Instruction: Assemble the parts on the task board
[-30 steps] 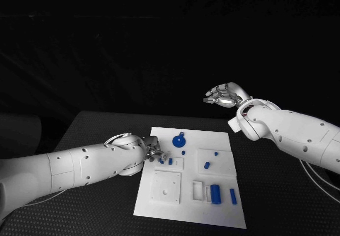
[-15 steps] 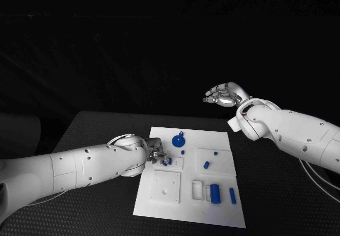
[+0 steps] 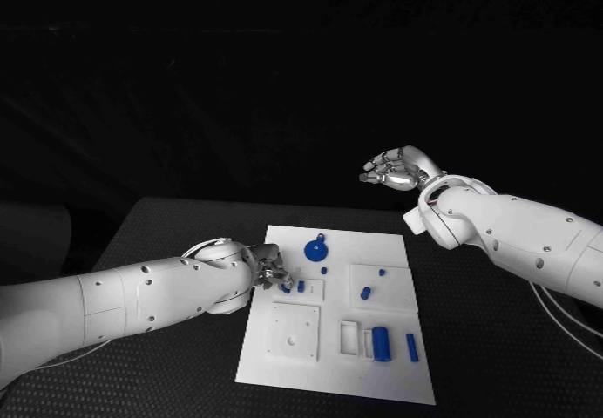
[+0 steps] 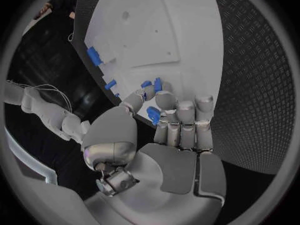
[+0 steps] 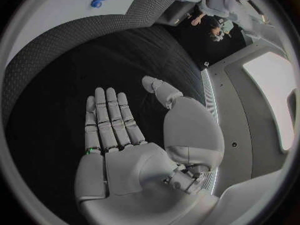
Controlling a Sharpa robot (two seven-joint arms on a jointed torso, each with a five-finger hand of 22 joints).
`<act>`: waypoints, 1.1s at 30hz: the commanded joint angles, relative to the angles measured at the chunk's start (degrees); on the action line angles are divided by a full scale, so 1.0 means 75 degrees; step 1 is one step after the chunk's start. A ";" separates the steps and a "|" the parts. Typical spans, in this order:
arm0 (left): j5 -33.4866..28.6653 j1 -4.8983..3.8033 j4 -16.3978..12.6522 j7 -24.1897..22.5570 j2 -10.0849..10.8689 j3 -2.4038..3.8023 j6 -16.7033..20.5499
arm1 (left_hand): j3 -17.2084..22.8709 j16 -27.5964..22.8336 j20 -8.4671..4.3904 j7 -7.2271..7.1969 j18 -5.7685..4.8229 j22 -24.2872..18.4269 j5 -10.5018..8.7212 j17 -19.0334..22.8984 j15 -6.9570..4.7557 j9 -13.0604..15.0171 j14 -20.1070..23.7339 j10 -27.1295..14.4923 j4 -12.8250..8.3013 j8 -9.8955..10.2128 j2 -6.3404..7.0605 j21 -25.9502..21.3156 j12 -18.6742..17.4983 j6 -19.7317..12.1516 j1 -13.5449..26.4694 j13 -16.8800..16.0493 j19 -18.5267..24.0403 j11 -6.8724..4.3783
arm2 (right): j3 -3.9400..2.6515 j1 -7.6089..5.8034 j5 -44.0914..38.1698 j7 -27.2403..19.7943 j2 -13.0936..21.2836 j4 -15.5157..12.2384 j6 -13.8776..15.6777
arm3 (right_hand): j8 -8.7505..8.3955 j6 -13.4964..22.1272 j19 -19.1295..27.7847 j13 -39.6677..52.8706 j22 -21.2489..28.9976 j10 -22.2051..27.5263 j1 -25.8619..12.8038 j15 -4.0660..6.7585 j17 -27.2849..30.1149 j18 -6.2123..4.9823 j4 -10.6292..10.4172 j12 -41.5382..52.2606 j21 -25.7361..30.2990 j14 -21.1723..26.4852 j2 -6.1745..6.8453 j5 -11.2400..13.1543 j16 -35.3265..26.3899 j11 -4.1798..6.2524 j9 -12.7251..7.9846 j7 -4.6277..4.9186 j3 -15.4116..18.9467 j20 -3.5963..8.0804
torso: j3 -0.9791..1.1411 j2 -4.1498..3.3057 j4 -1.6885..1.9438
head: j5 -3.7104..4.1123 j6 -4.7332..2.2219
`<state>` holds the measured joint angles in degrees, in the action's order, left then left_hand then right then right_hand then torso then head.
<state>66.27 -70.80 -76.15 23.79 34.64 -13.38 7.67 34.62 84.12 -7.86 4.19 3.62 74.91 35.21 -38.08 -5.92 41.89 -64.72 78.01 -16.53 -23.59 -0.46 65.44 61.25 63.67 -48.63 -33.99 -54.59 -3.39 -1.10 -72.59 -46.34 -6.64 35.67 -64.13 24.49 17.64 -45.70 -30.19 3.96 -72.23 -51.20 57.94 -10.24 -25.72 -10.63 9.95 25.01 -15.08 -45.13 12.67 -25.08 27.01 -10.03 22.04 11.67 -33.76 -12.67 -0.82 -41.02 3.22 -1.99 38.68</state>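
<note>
The white task board [image 3: 389,248] lies in the middle of the table. My left hand [image 3: 267,272] hovers over its left edge, fingers curled, pinching a small blue part [image 4: 153,116] between thumb and finger. Just beyond the fingertips, two small blue pegs [image 3: 294,286] stand on the board, seen also as pegs [image 4: 155,84] in the left wrist view. A round blue disc [image 3: 317,251] lies at the far end. A blue cylinder [image 3: 382,342] and a blue bar [image 3: 412,347] lie near the front right. My right hand [image 3: 396,168] is raised beyond the board's far right corner, holding nothing, fingers together and partly curled.
A square white plate with holes [image 3: 295,329] sits in the board's near left part. More small blue pieces [image 3: 367,293] stand on the raised square at the right. Black ribbed table [image 3: 164,226] surrounds the board.
My left hand reached a little further over the two small pegs, then drew slightly back towards the board's edge. The right hand has stayed still.
</note>
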 commanded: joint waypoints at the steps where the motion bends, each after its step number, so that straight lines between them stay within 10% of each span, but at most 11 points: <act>1: 0.0227 0.0060 0.0017 0.0202 0.0088 -0.0050 -0.0031 | 0.0080 0.0027 -0.0942 -0.0818 0.0107 0.0119 0.0058 -0.0012 -0.0589 0.0425 -0.0563 0.0384 -0.0009 -0.0783 -0.0132 0.0044 0.0045 0.1101 -0.0089 -0.0009 -0.0072 -0.0579 | -0.0002 0.0004 -0.0014 -0.0057 0.0007 -0.0005 -0.0065 | 0.0030 0.0074 0.0031 0.0000 -0.0010 0.0026 -0.0020 -0.0016 0.0013 0.0065 -0.0032 -0.0043 0.0049 0.0056 -0.0027 -0.0039 0.0016 -0.0003 -0.0013 0.0075 0.0012 0.0001 | -0.0003 -0.0002 -0.0004 | 0.0009 0.0009; 33: 0.0283 0.0063 0.0011 0.0063 0.0096 -0.0050 0.0503 | 0.0095 0.0031 -0.0949 -0.0827 0.0117 0.0118 0.0068 -0.0010 -0.0587 0.0434 -0.0580 0.0367 0.0002 -0.0815 -0.0135 0.0062 0.0077 0.1090 -0.0085 -0.0012 -0.0096 -0.0598 | -0.0002 0.0021 -0.0014 -0.0059 -0.0015 0.0012 -0.0076 | 0.0033 0.0076 0.0027 0.0000 -0.0027 0.0027 -0.0036 -0.0017 0.0020 0.0065 -0.0051 -0.0046 0.0069 0.0062 -0.0033 -0.0083 0.0020 -0.0004 -0.0017 0.0075 0.0016 0.0001 | 0.0010 -0.0002 -0.0001 | -0.0021 0.0024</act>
<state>67.72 -70.50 -76.25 23.76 35.31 -13.59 10.83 34.80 84.13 -7.97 4.17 3.66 74.94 35.56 -38.11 -5.91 41.90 -65.12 78.02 -16.40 -23.59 -0.45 65.67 61.46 63.69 -48.64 -34.02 -54.90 -3.40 -1.10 -72.49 -46.34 -6.65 35.60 -64.03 24.48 17.74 -45.70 -30.19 3.96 -72.35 -51.20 57.94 -10.24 -25.63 -10.63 9.94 25.01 -14.85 -45.13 12.67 -25.36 27.01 -10.03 21.99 11.67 -33.75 -12.67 -0.77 -41.03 3.21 -2.11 38.85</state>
